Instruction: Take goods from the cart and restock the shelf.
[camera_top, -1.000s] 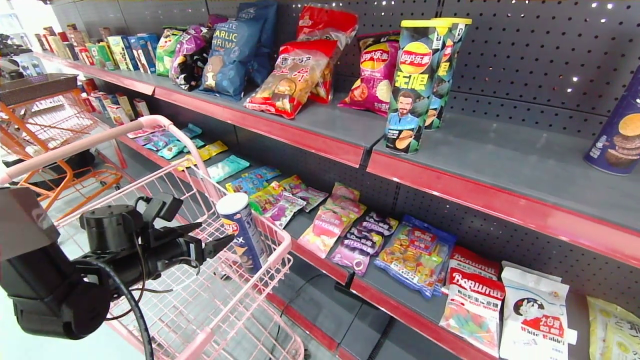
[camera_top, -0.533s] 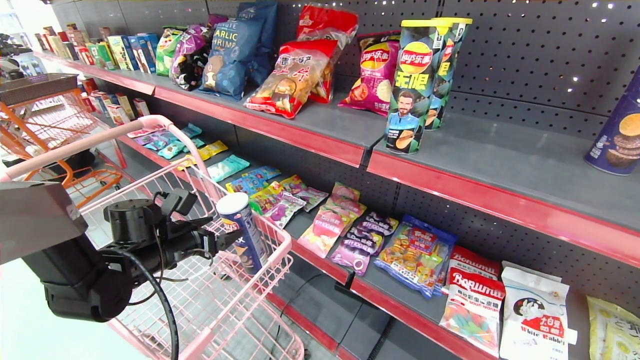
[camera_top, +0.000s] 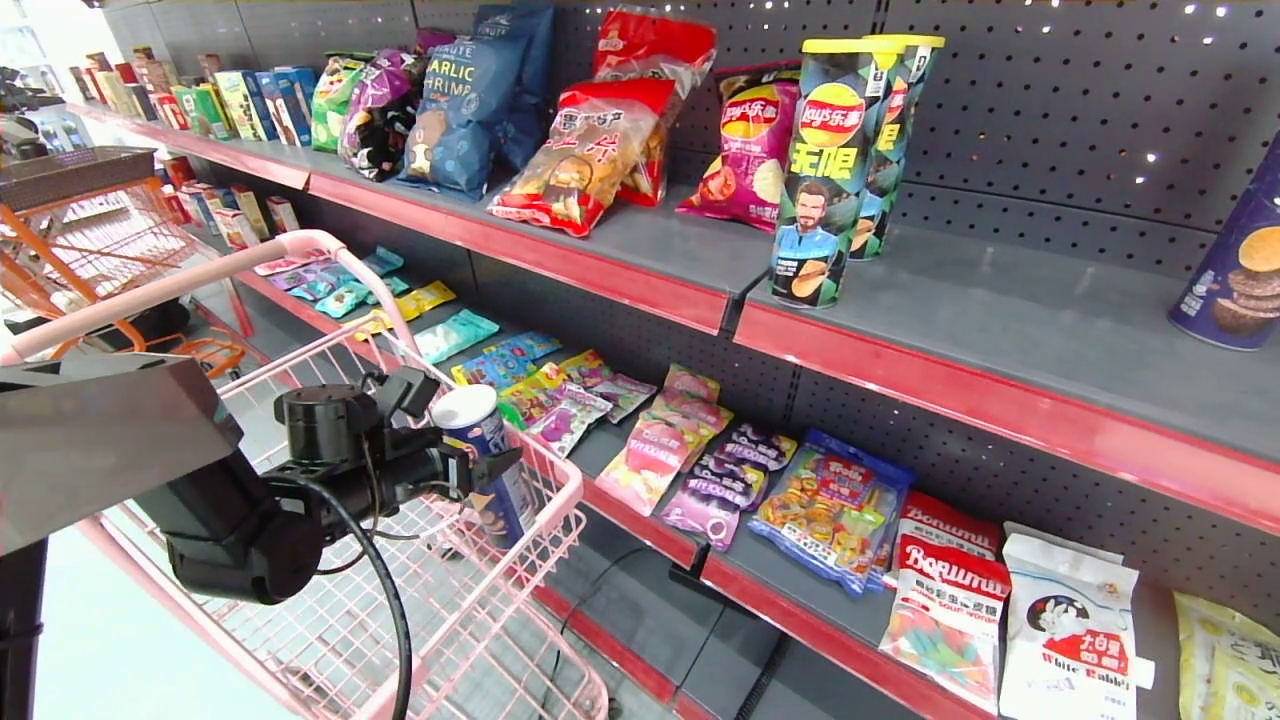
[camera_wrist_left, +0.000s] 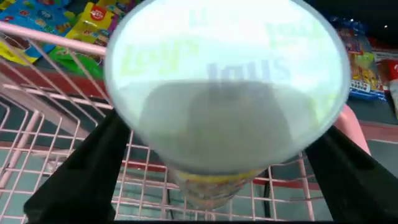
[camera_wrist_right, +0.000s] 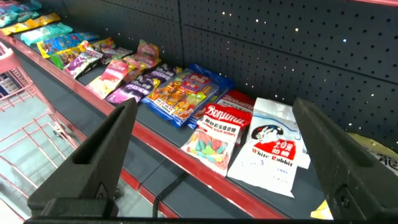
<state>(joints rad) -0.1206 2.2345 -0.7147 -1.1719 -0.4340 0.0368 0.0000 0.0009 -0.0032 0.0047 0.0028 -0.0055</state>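
Note:
A blue chips can (camera_top: 468, 407) with a white lid stands upright in the far corner of the pink cart (camera_top: 560, 482). My left gripper (camera_top: 478, 462) is at the can's upper part, open, with one finger (camera_top: 503, 460) in front of it and the other behind. In the left wrist view the can's lid (camera_wrist_left: 227, 93) sits close between the two black fingers (camera_wrist_left: 81, 168). My right gripper (camera_wrist_right: 214, 111) is open and holds nothing, hanging before the lower shelf's candy bags (camera_wrist_right: 217, 134). The grey upper shelf (camera_top: 1000, 310) carries tall green chips cans (camera_top: 825, 170).
Snack bags (camera_top: 580, 160) line the upper shelf to the left of the green cans, and a blue can (camera_top: 1235, 270) stands at the right edge, with bare shelf between. Candy packs (camera_top: 830, 505) cover the lower shelf. An orange cart (camera_top: 90, 230) stands at far left.
My left arm has moved right across the cart to the blue can, and its fingers now stand on either side of the can's top. The can has not moved.

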